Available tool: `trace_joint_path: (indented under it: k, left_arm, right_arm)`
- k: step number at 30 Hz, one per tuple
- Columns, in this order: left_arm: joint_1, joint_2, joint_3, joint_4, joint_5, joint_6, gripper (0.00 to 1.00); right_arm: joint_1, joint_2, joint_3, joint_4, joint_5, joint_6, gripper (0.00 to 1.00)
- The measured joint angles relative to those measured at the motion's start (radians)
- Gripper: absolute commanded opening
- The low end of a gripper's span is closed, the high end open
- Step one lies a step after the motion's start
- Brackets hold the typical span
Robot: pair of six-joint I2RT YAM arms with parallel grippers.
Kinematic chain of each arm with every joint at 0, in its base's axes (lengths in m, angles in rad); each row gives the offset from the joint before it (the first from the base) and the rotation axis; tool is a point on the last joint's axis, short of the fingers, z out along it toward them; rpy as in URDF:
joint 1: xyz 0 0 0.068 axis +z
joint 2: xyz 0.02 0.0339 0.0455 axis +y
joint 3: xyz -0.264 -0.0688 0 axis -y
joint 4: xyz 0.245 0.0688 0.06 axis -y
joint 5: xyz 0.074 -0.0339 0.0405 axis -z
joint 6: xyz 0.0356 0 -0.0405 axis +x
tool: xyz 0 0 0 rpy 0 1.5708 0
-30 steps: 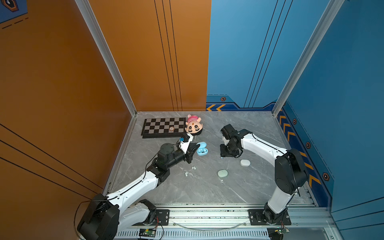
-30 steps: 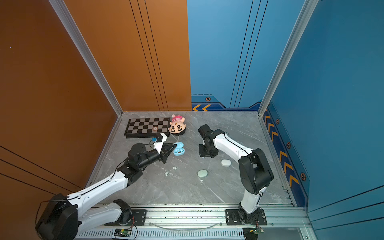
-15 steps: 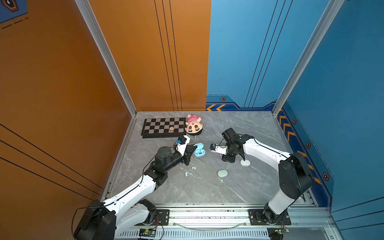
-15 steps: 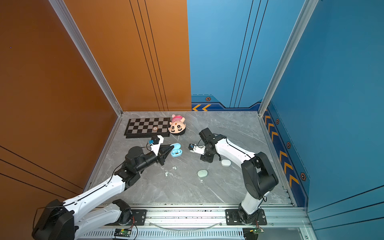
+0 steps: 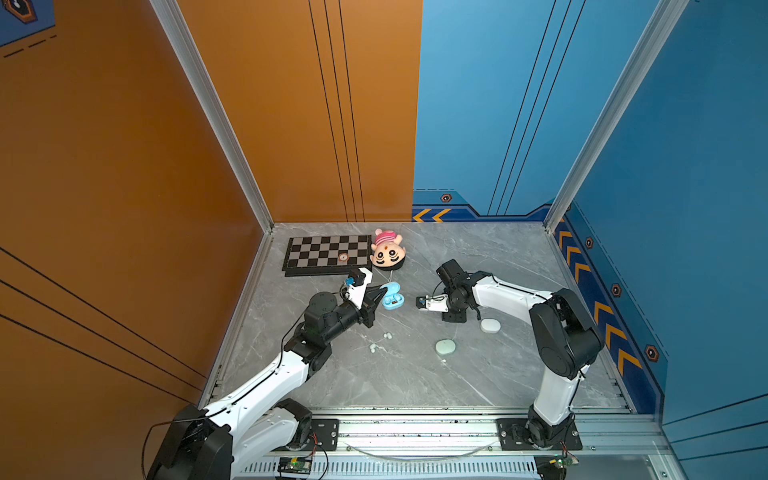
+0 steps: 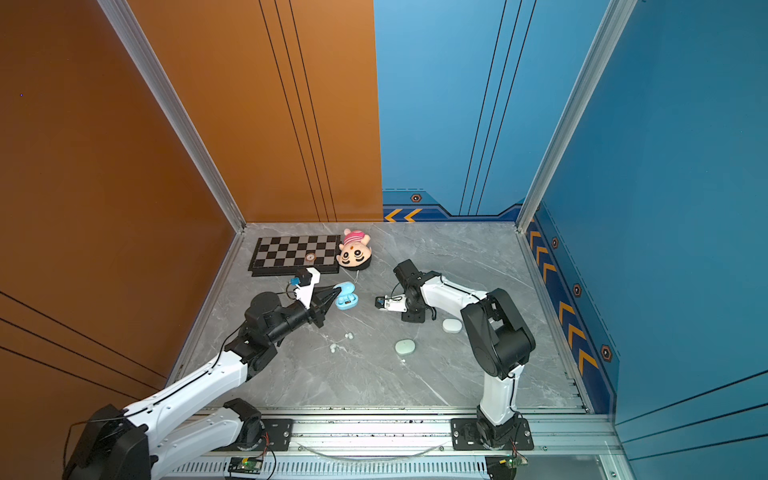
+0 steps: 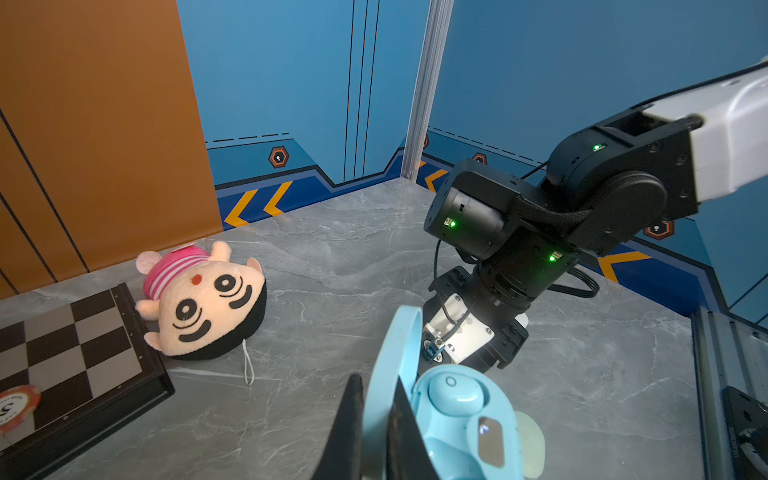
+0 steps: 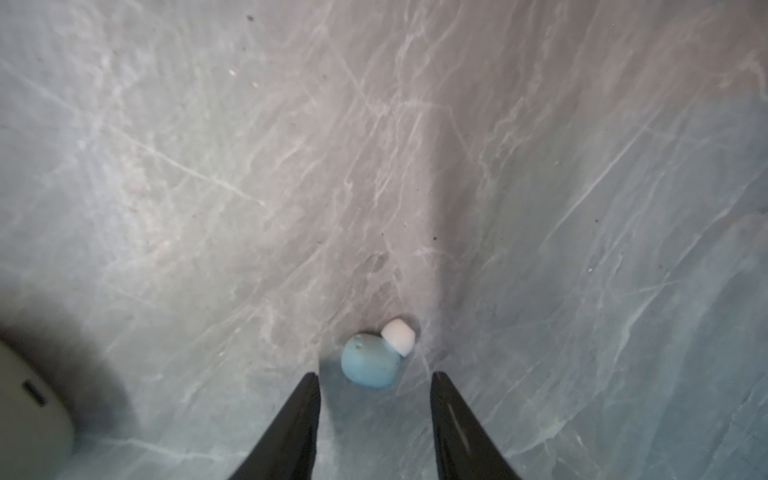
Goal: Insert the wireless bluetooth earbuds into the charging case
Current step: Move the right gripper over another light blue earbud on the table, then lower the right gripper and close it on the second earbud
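Light blue earbud (image 8: 368, 360) is lying on the table (image 8: 208, 166) at lower centre of the right wrist frame, with its white tip pointing away. It is sitting just ahead of the right gripper (image 8: 375, 374), whose jaws are part open and empty. Left gripper (image 7: 377, 380) is clamping the open charging case (image 7: 457, 440) by its lid.

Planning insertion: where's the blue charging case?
Blue case: left of centre in both top views, near the plush head, lid pinched by the left gripper.
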Motion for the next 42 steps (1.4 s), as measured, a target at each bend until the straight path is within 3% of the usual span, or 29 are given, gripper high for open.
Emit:
trace_joint_path:
  k: [8, 15, 23, 31, 35, 42]
  left_arm:
    - [0.009, -0.006, -0.002, 0.000, 0.000, -0.003, 0.00]
    - [0.011, -0.018, -0.005, 0.000, 0.000, -0.003, 0.00]
    - [0.019, -0.032, -0.005, 0.000, 0.000, -0.003, 0.00]
    - [0.023, -0.035, -0.006, 0.000, 0.000, -0.003, 0.00]
    - [0.023, -0.039, -0.006, 0.000, 0.000, -0.004, 0.00]
    - [0.023, -0.047, -0.006, 0.000, 0.000, -0.015, 0.00]
  right_arm:
    - [0.002, 0.042, 0.033, 0.064, 0.051, 0.042, 0.44]
    - [-0.004, 0.088, 0.127, 0.108, 0.056, 0.178, 0.45]
    - [-0.040, 0.090, 0.166, 0.102, 0.027, 0.468, 0.44]
    - [-0.069, 0.090, 0.247, -0.047, 0.009, 0.826, 0.41]
    - [-0.055, 0.090, 0.250, -0.096, -0.003, 0.887, 0.43]
    - [0.002, 0.135, 0.284, -0.143, 0.031, 0.891, 0.45]
